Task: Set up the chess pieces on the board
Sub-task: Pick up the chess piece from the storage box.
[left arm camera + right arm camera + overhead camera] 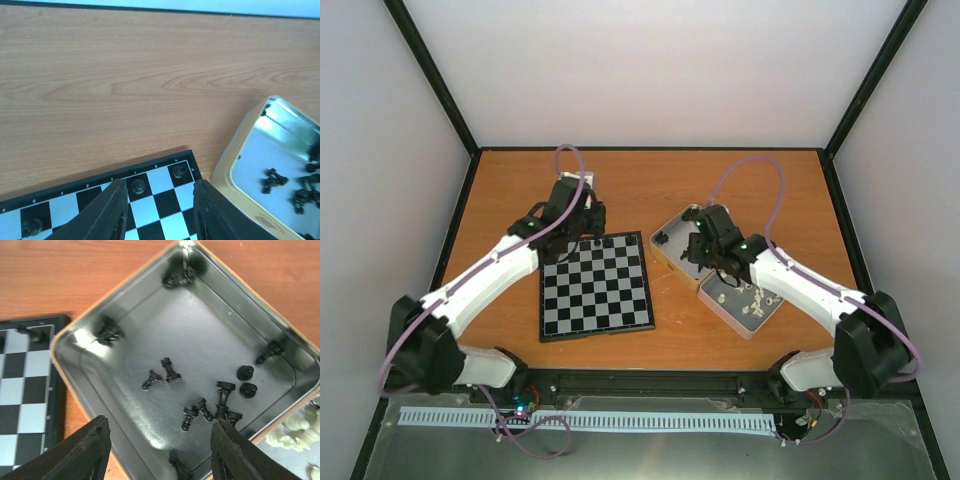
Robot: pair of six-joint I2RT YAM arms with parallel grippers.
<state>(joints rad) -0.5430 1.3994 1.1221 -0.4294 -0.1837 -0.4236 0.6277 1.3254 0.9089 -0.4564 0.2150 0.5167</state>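
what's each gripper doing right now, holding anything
Left gripper: open, holding nothing, over the board near a standing black piece.
Right gripper: open, empty, above the tin of loose black pieces.

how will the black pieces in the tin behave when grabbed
Probably light and tippy: several black pieces lie toppled in the tin. Likely to skid on its shiny metal floor. Being small and rounded, one may roll or slip from the right gripper.

board point(597, 290): 1 | tins point(215, 325): 2 | black chess pieces point(138, 186) on board, seen: 3 | in tin: about 13
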